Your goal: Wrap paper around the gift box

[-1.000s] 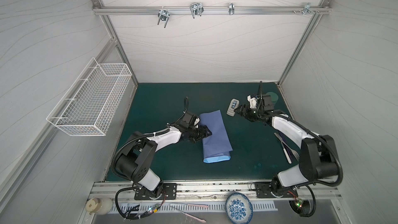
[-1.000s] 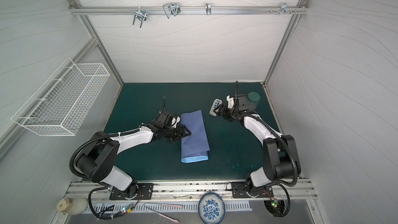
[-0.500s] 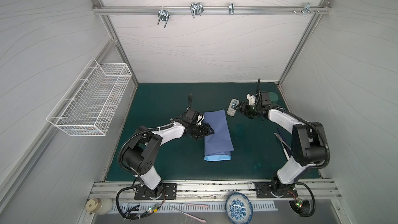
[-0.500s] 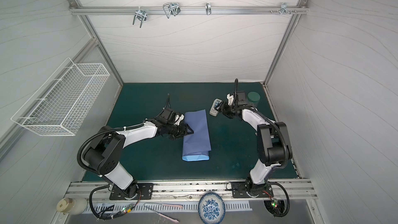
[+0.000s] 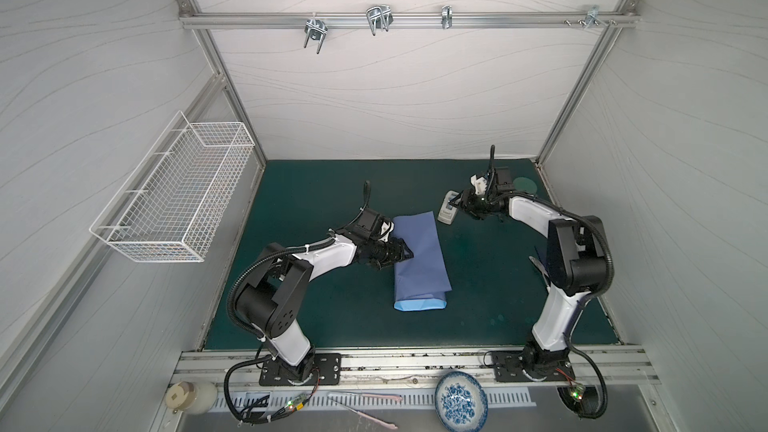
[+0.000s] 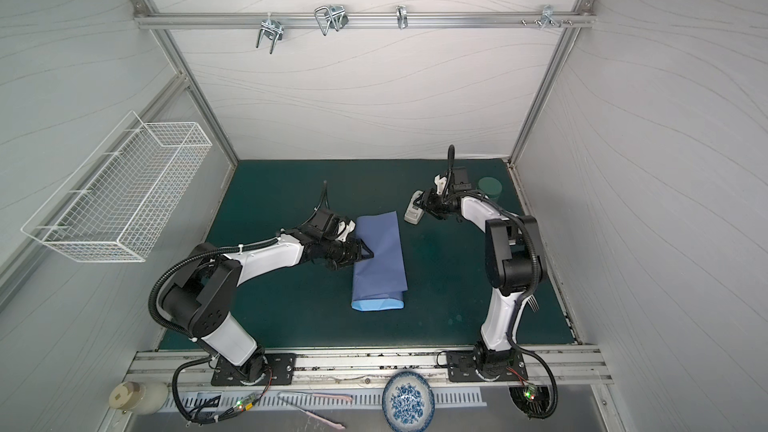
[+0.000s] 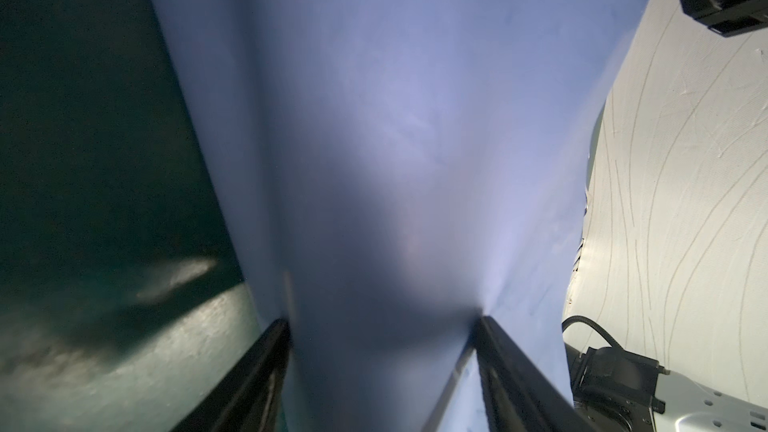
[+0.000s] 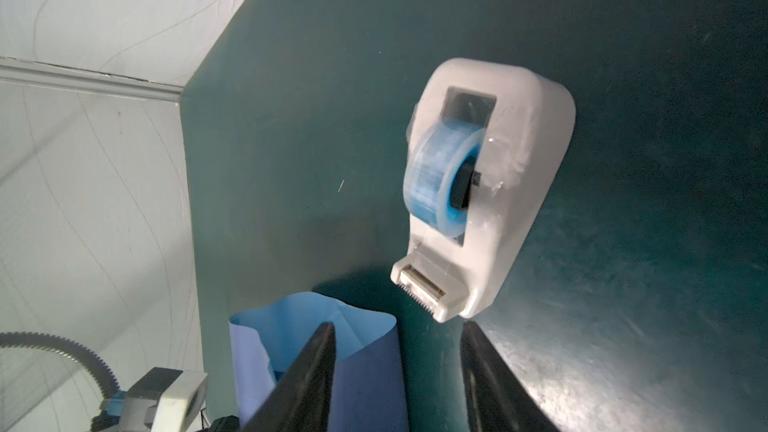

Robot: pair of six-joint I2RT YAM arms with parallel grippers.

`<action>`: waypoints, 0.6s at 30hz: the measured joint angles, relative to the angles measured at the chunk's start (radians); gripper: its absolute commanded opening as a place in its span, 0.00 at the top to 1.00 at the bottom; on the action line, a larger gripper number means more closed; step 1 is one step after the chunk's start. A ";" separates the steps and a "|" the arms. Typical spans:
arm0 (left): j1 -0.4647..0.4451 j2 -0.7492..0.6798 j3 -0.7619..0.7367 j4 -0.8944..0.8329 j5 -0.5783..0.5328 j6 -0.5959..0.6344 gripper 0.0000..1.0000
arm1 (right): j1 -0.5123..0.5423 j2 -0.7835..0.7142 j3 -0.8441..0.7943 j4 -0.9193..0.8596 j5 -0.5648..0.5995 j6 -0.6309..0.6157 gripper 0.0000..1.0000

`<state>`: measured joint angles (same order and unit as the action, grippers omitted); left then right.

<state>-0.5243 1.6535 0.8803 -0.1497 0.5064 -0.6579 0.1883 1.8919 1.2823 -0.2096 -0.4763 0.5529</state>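
The paper (image 5: 424, 268) (image 6: 382, 268) lies folded into a long indigo bundle mid-mat, with a light blue band at its near end. The gift box is hidden inside it. My left gripper (image 5: 405, 254) (image 6: 365, 254) reaches over the bundle's left edge. In the left wrist view its jaws (image 7: 384, 320) stand open, their tips on the paper (image 7: 395, 139), which creases at one fingertip. My right gripper (image 5: 460, 204) (image 6: 423, 201) is open at the cutter end of a white tape dispenser (image 5: 449, 211) (image 8: 498, 184). The right wrist view shows nothing between its jaws (image 8: 398, 326).
A green round lid (image 5: 524, 184) sits at the back right of the mat. Cutlery (image 5: 538, 265) lies beside the right arm. A wire basket (image 5: 174, 201) hangs on the left wall. A patterned bowl (image 5: 461, 403) and a white jar (image 5: 191, 396) stand beyond the front rail.
My left gripper has barely moved and is still over the paper bundle. My right arm has drawn its elbow in, its gripper has edged towards the dispenser, and its jaws have narrowed.
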 measured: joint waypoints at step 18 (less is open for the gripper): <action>0.000 -0.001 0.000 0.000 0.000 0.000 0.30 | -0.003 0.107 0.035 0.032 -0.061 0.035 0.57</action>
<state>-0.5243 1.6527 0.8803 -0.1497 0.5060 -0.6579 0.1856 1.9987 1.3178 -0.1772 -0.5373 0.5884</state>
